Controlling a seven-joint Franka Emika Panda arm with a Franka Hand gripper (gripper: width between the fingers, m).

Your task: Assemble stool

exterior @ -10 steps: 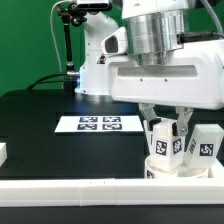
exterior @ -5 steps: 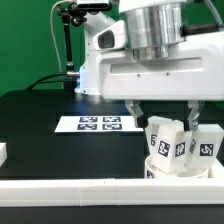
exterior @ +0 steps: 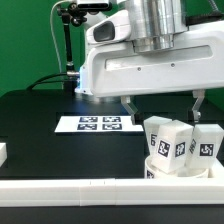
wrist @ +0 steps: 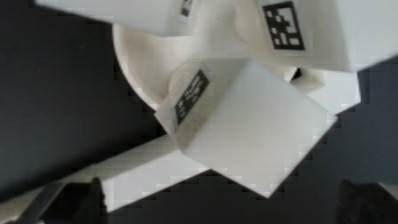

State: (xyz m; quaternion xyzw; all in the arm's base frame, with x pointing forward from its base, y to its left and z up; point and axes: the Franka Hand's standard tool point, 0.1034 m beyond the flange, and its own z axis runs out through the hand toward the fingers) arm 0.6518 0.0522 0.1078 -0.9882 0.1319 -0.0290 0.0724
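Note:
The white round seat disc [exterior: 160, 171] lies at the exterior view's right, just behind the front rail. Tagged white leg blocks [exterior: 166, 138] stand upright on it, with another leg block [exterior: 206, 142] beside them. My gripper [exterior: 163, 102] hangs open just above the blocks, its fingers [exterior: 127, 104] spread to either side and touching nothing. In the wrist view the leg blocks [wrist: 249, 120] and the seat disc [wrist: 151, 70] fill the picture below the open gripper [wrist: 222, 205], whose dark fingertips [wrist: 71, 200] show at the corners.
The marker board [exterior: 97, 124] lies flat on the black table [exterior: 40, 120] at mid-left. A long white rail [exterior: 80, 190] runs along the front edge. A small white piece [exterior: 3, 152] sits at the far left. The arm's base [exterior: 85, 60] stands behind.
My gripper has let go of the leg block it was shut on, spread its fingers wide and risen above the blocks. The blocks stay standing on the seat disc.

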